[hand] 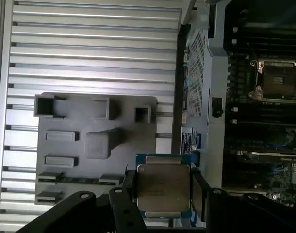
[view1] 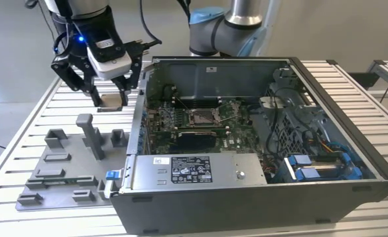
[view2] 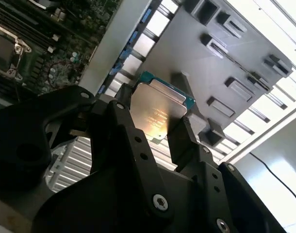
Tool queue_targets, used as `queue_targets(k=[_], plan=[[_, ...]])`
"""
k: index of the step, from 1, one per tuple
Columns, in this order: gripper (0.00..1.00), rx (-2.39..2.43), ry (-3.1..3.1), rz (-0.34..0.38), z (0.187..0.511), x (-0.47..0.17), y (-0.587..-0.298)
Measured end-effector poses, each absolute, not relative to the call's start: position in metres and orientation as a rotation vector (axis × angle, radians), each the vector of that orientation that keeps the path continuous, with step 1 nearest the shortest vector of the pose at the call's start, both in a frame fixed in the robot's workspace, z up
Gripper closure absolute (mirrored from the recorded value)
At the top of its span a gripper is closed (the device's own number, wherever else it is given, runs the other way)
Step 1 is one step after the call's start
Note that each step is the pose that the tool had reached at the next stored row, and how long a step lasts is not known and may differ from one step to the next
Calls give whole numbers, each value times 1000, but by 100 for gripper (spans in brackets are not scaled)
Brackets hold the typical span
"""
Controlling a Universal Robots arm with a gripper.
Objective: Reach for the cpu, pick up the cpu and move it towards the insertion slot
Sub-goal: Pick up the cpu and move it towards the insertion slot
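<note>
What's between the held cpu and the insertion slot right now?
In the exterior view, the case's side wall and some circuit board separate cpu and insertion slot.

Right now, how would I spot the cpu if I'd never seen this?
Find the open computer case, then look to the exterior view's left. There the black pincer grips the cpu: a thin silvery square with a blue-green rim, unlike the chunky grey fixture blocks.

Arm [view1: 237, 15] bent over, wrist [view1: 88, 12] vertical; claw [view1: 109, 97] pointing down, black fingers [hand: 198, 194] clamped on opposite cpu [hand: 163, 190] edges.
</note>
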State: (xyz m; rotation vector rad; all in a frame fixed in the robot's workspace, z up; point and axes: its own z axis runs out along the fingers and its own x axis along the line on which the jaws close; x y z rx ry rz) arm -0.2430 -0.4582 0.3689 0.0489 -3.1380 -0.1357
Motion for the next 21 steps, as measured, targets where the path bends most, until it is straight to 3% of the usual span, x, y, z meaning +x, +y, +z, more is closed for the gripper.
queue_targets(k=[21], plan=[[100,49,-3138,-136,369,-147,-458]])
